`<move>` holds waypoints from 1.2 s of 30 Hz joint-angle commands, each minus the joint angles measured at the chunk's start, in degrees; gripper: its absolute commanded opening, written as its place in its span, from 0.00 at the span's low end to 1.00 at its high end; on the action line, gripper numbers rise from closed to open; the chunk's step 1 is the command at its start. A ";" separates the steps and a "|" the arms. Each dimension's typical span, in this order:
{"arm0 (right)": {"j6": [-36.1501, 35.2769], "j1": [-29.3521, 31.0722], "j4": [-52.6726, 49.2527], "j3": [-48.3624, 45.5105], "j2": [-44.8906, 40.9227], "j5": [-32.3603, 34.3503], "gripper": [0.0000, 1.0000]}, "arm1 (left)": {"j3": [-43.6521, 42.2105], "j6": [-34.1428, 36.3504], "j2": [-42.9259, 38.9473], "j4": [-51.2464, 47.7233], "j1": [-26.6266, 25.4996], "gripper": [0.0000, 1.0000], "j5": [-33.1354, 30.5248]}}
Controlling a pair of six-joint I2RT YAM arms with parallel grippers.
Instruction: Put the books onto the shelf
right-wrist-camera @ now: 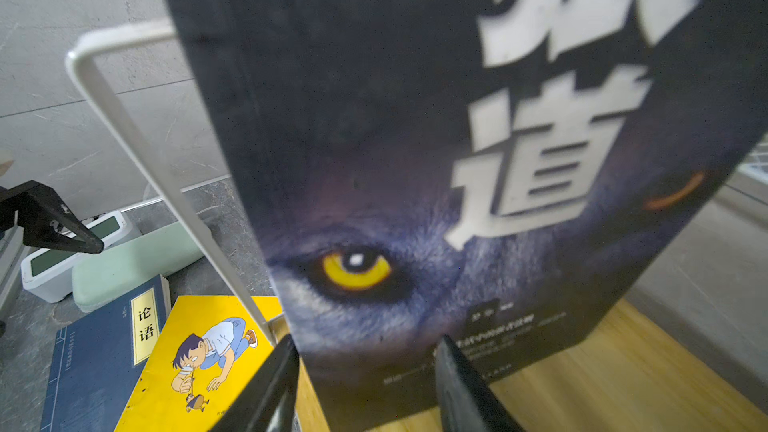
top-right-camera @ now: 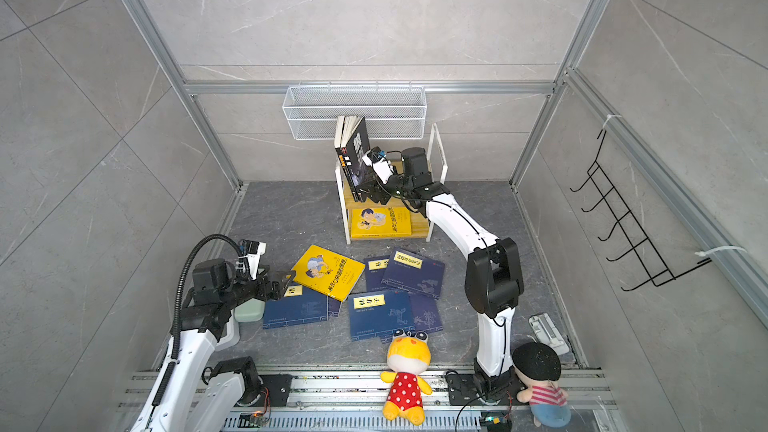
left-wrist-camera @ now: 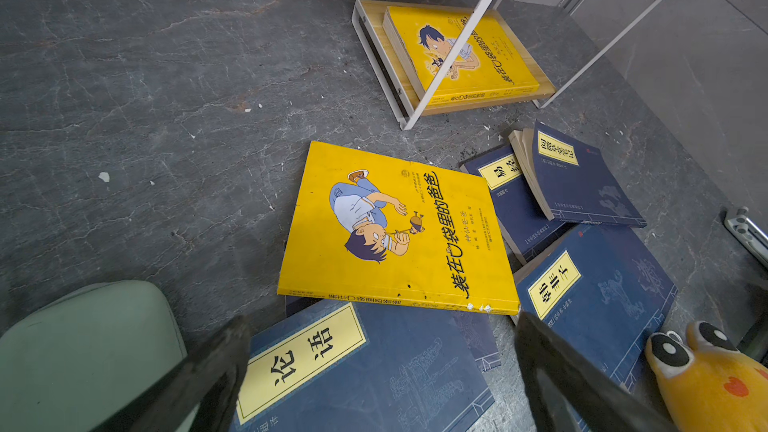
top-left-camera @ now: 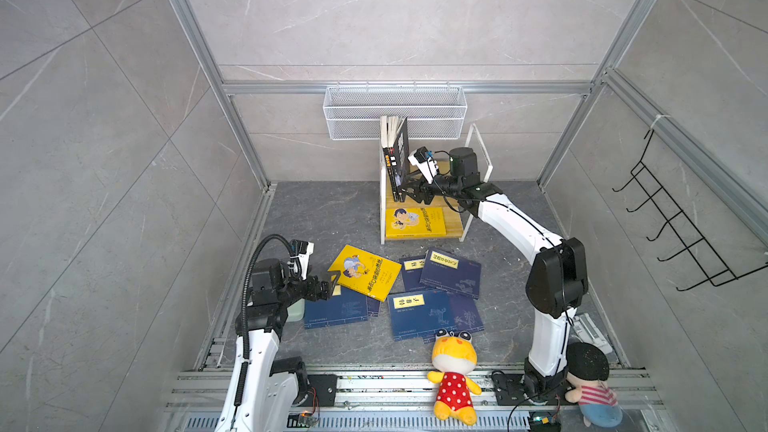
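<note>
**Ana:** Why does the black book (top-left-camera: 398,160) stand that way?

**Ben:** It stands on end on the top board of the shelf (top-left-camera: 454,222), tilted against another upright book on the left arm's side. The right pincer (right-wrist-camera: 368,344) has its jaws half parted at the foot of the cover and clamps nothing. It looks to be propping the book so that it cannot slide down.

**Ana:** And the rest?

**Ben:** One yellow book (top-left-camera: 414,223) lies flat on the lower board. A second yellow book (top-left-camera: 365,272) and the navy books (top-left-camera: 419,315) lie overlapped on the surface (top-left-camera: 324,209) in front of the shelf.

**Ana:** The left pincer (top-left-camera: 331,284)?

**Ben:** Fully released and empty, just beside that second yellow book's corner, probably lined up for the next pick.

**Ana:** Room to move?

**Ben:** The top board is bare beyond the right arm's wrist, up to the far frame loop. The wire basket (top-left-camera: 395,112) hangs close behind the black book's top. The second yellow book's spine rests on a navy cover, so that raised edge likely offers the easiest lip.
</note>
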 commanded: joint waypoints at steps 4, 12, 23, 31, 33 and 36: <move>-0.75 0.22 -3.29 4.17 1.96 -2.52 0.52 | 0.06 -0.48 -0.24 1.57 0.60 1.00 2.05; -3.14 -0.56 -2.32 -5.03 -5.75 -2.27 0.57 | -0.02 -0.14 -0.50 1.29 0.60 1.00 2.06; 9.85 -3.76 4.37 -9.48 -6.16 17.22 0.53 | 0.46 -0.93 -0.09 1.51 0.16 1.00 2.28; 18.54 -3.66 8.97 -5.80 -0.17 34.07 0.18 | 0.69 -1.40 -0.15 1.59 0.24 1.00 2.34; 19.13 -3.47 9.52 -4.22 1.61 34.68 0.15 | 0.44 -1.82 -0.33 2.09 0.24 1.00 2.59; 19.52 -2.76 8.08 -1.29 4.66 34.79 0.13 | 0.62 -1.94 0.01 1.49 0.61 1.00 3.00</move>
